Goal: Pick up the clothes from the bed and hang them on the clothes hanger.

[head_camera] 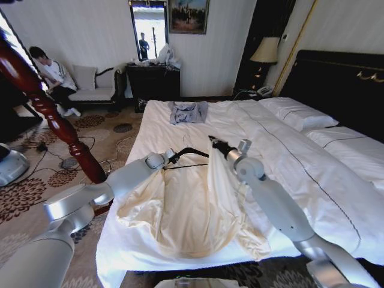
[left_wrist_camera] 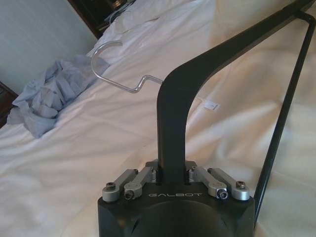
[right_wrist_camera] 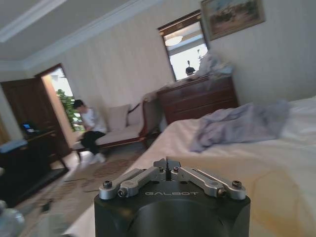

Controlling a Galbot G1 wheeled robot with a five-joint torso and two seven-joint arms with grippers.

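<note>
White sheets covered the bed (head_camera: 336, 180). Your left gripper (left_wrist_camera: 174, 174) clamped one shoulder of the clothes hanger (left_wrist_camera: 197, 64); your right gripper (head_camera: 212, 141) pinched the clothes (head_camera: 180, 210) beside it. You were mid-hanging, I'd judge; next, feed the hanger into the neckline.

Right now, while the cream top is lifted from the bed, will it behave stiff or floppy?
Probably floppy: the cream top sags in loose folds below the right gripper, which pinches one edge. It seems light and thin, draping on the bed without holding shape. It may slide off the black hanger, which the left gripper clamps, since its shoulders look smooth.
</note>
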